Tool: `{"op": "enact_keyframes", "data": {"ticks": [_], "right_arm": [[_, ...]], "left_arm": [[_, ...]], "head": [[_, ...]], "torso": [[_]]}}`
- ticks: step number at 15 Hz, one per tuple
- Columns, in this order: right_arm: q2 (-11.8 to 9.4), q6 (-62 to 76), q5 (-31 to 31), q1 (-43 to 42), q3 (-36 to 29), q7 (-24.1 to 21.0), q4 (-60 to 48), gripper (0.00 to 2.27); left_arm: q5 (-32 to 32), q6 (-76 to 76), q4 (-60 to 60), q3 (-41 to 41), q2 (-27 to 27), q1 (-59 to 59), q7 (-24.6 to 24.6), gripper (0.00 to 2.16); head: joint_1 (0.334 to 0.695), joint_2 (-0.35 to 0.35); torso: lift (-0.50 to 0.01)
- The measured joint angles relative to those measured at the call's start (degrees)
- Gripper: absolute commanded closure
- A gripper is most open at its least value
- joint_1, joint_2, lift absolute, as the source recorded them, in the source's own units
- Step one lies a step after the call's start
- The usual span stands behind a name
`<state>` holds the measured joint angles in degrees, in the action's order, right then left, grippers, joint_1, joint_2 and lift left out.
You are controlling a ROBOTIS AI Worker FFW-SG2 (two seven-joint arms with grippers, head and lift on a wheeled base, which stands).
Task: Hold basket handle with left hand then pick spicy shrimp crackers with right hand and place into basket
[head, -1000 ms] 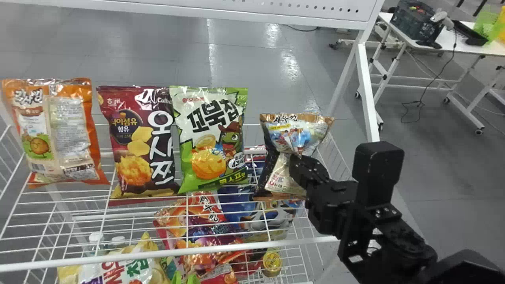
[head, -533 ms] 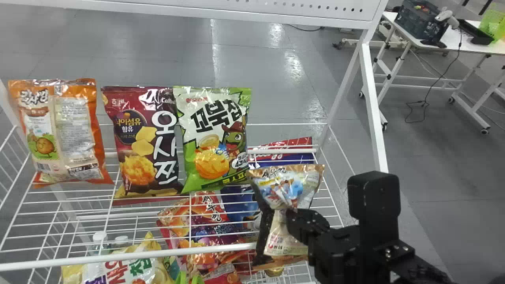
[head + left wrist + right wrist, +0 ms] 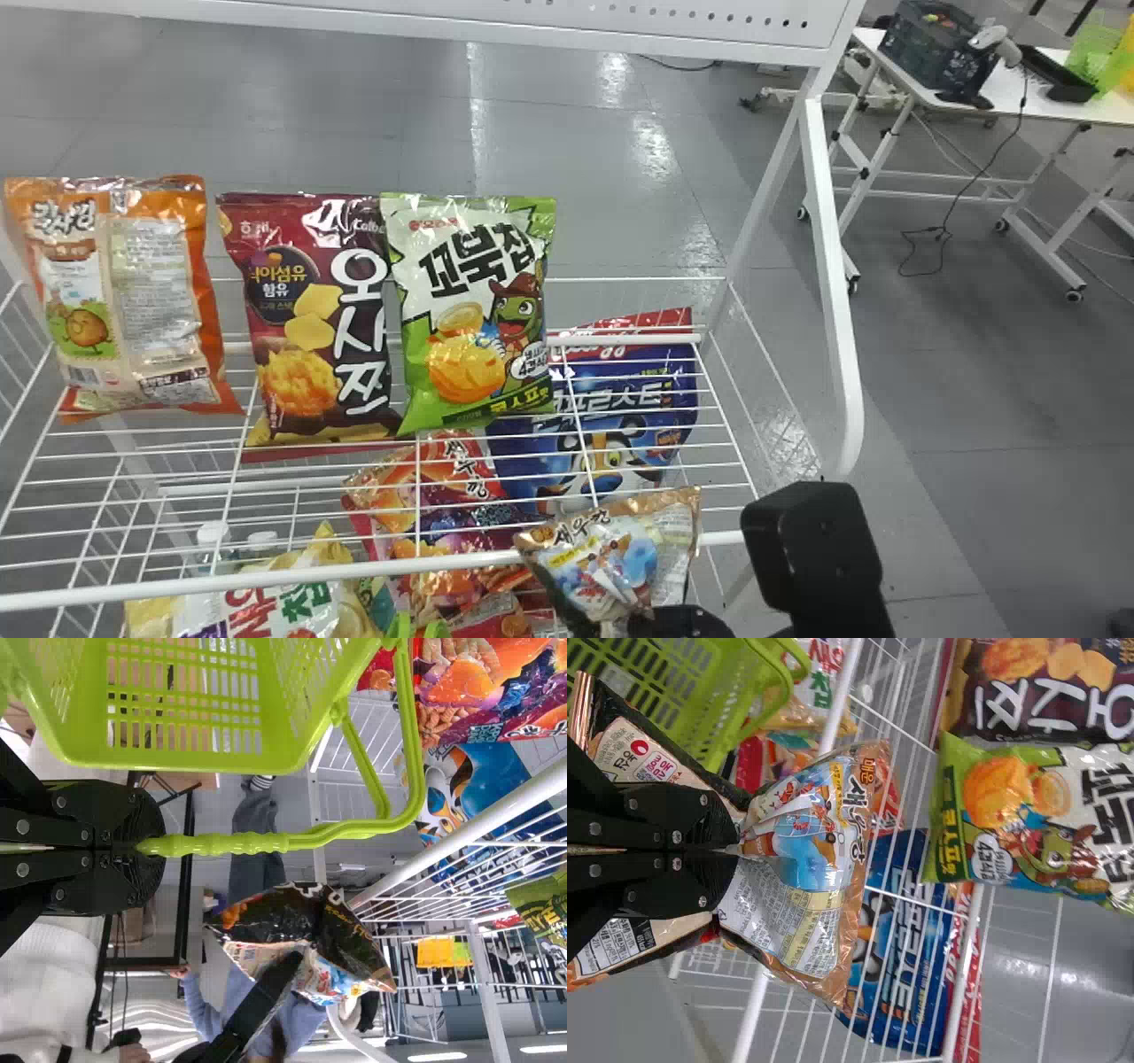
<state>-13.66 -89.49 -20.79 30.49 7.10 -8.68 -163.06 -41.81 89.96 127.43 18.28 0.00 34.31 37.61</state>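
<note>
Cracker bag (image 3: pixel 611 549) is low in the head view, in front of the shelf's front rail (image 3: pixel 354 570), toward the rail's right end. Right gripper (image 3: pixel 660 620) has it pinched at the middle, ends flaring both sides. Left gripper (image 3: pixel 146 848) is pressed onto the green handle (image 3: pixel 239 843) of the basket (image 3: pixel 221 762); crackers are outside the basket, apart from it in the left wrist view.

Edges: front rail right behind the crackers; white post (image 3: pixel 831 266) on the shelf's right. Open floor (image 3: pixel 974 425) right of that.

Around: orange bag (image 3: pixel 159 292), maroon bag (image 3: pixel 310 310), green bag (image 3: pixel 474 310) in a row, left to right; last two close together. Blue bag (image 3: pixel 656 372) and red bag (image 3: pixel 452 523) seen through the wires, pale bag (image 3: pixel 292 611) lower left.
</note>
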Motion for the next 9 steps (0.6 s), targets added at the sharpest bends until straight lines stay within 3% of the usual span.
{"op": "enact_keyframes", "data": {"ticks": [6, 9], "right_arm": [[-0.2, -0.3, -0.6, 1.3, 4.1, -0.5, -1.0, 1.65], [-0.6, -0.3, -0.5, 2.4, 4.6, -1.1, -0.9, 1.65]], "left_arm": [[-0.4, 0.0, 0.3, 0.7, 0.0, 0.6, 0.4, 1.9], [-0.5, 0.0, 0.3, 0.9, 0.0, 0.6, 0.4, 1.9]], "head": [[0.695, -0.088], [0.695, -0.088]], "torso": [[-0.037], [-0.037]]}}
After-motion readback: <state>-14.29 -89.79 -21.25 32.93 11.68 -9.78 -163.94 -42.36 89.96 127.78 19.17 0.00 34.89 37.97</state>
